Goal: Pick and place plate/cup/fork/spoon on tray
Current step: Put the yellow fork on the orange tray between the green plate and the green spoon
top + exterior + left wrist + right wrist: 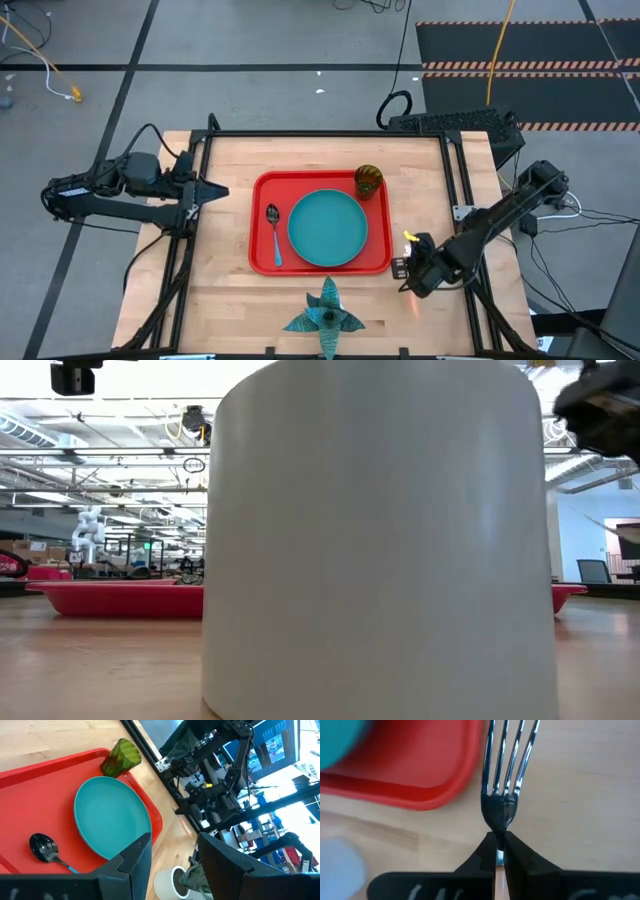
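Right gripper (499, 851) clamped on the fork (504, 780) at its neck, tines pointing out past the jaws, low over bare wood just beside the tray (420, 775). Farther off, left gripper (215, 190) parted, empty, beyond the tray's other side.

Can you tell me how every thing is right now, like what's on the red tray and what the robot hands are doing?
tray: flat on the table, holding three things.
plate: lying in the tray's middle.
cup: upright in a tray corner.
spoon: lying in the tray beside the plate.
fork: above the table outside the tray, pinched at its neck.
right gripper: shut on the fork.
left gripper: open, empty, waiting off to the side.
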### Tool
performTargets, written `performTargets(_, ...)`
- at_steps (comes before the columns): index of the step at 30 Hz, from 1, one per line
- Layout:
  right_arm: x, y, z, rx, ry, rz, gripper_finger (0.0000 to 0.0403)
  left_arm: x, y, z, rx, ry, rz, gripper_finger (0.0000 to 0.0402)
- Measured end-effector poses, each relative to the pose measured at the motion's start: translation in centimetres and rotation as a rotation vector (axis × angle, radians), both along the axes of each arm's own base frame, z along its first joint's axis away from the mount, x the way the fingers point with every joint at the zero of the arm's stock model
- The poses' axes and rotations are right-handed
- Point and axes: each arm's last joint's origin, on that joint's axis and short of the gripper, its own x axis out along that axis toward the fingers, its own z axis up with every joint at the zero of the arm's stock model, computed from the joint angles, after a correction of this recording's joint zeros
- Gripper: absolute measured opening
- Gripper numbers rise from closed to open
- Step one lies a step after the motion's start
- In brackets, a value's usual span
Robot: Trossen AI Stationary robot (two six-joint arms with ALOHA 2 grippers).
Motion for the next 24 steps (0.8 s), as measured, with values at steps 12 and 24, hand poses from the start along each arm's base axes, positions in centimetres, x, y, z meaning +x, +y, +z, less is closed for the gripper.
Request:
performTargets(12,3.3,-2.7,5.0,-0.093,-0.092,0.029,0.0,0.0,0.0,0.0,0.019,0.001,-0.006,0.0163)
performTargets(24,7.7,-4.7,10.6,-0.128,-0.195,0.098,0.0,0.0,0.0,0.0,0.026,0.001,-0.009,0.0163)
